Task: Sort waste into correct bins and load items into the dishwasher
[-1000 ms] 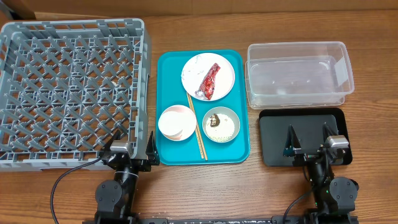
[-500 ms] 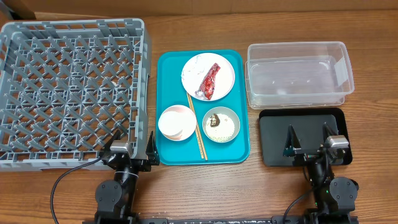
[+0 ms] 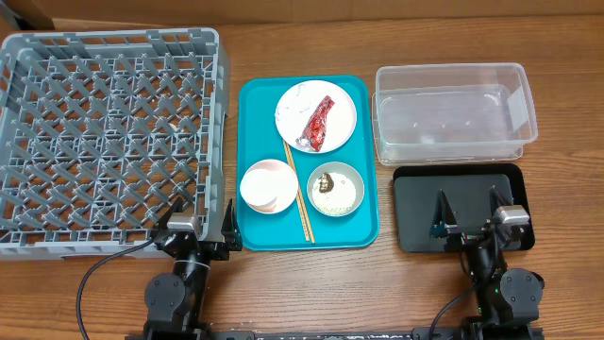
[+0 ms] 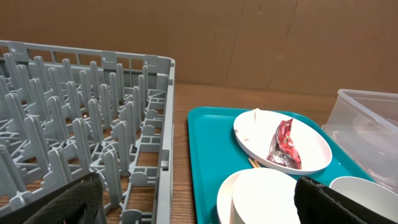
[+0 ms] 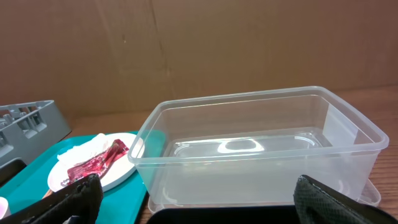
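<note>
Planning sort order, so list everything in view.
Grey plastic dish rack: 1, grey, left.
Teal serving tray: 1, teal, centre.
Round white plate: 1, white, tray's far end.
Red shiny snack wrapper: 1, red, on plate.
Pale pink bowl: 1, pink, tray's near left.
Small white cup: 1, white, in pink bowl.
Grey-green bowl: 1, grey-green, tray's near right.
Rice grains, brown lump: in grey-green bowl.
Thin wooden chopsticks: 1 pair, tan, between bowls.
Clear rectangular plastic tub: 1, clear, far right.
Flat black tray: 1, black, near right.
Left gripper, right gripper: black, open, near edge.
</note>
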Robot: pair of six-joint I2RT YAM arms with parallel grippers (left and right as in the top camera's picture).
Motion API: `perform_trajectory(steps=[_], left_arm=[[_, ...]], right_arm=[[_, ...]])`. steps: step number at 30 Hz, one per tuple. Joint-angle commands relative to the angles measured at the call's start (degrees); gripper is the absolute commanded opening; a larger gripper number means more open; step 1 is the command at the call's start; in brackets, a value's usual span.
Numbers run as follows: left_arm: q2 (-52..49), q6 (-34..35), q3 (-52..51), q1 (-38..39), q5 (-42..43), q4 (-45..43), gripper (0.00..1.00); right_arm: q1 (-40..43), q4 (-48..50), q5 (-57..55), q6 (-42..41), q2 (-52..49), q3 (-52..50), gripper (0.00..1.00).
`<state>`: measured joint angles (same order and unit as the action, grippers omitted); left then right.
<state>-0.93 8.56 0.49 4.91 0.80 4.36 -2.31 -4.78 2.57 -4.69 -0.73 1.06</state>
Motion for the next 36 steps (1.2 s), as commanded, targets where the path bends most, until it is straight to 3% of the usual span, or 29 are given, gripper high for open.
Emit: perform_trajectory(steps=[1,5,14,20,26,30,36], left_arm=[[0.2,-1.27,-0.17,0.15,0.26,0.09,1.0],[0.2,-1.27,-0.17,0.15,0.13,0.13,1.0],[0.17,-0.11,1.11,0.15,0.26,1.09,1.0],[-3.15,0.55,9.66,0.15,-1.7,10.95,1.0],[-17.07,0.0,24.24,0.13,-3.56,24.61,1.0],[-31.98,0.33,38.21,-0.2,-4.83,37.38,1.0],[-44.65,0.48,51.41,-0.85,-4.39,49.16,1.0]], right_arm=[[-0.31,0.13,0.02,0.04,0.46,-0.59,1.0],[-0.31,0.17,0.09,-0.07,0.46,-0.57,1.0],[-0.31,-0.5,0.04,-9.01,0.33,0.79,1.0],[-0.31,-7.43,0.07,-9.07,-4.17,8.92,1.0],[-0.31,-14.56,0.96,-9.03,-18.47,23.15,1.0],[-0.31,-24.0,1.36,-8.81,-34.93,38.05,1.0],[-0.24,-41.57,1.57,-8.87,-54.1,58.75,1.0]])
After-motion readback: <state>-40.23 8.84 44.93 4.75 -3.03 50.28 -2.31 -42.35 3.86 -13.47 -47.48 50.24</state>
